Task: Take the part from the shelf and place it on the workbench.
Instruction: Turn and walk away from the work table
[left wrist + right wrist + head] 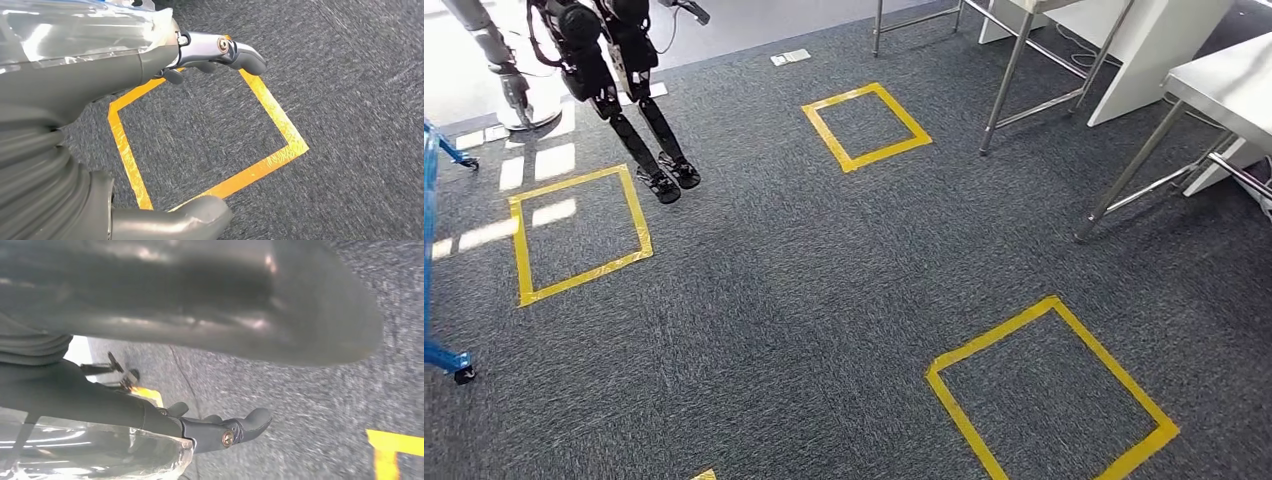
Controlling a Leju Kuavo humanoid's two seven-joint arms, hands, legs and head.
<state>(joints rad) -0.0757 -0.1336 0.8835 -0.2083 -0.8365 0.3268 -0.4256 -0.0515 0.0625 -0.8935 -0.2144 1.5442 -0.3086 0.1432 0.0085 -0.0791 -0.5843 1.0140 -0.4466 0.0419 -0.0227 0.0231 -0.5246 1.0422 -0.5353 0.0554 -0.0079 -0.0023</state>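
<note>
Grey carpet (824, 290) fills my head view, marked with yellow tape squares: one at the left (579, 232), one at top centre (865, 125), one at lower right (1049, 392). Another humanoid robot (619, 80) stands at the upper left, and steel-legged white tables (1224, 90) sit at the upper right. A blue frame on a castor (444, 355) shows at the left edge.

My left hand (210, 55) hangs over a tape square (200, 135) in its wrist view, fingers loosely curled with nothing in them. My right hand (225, 430) looks the same, fingers bent and empty above the carpet. I cannot see the part, so I cannot tell where the part is.
</note>
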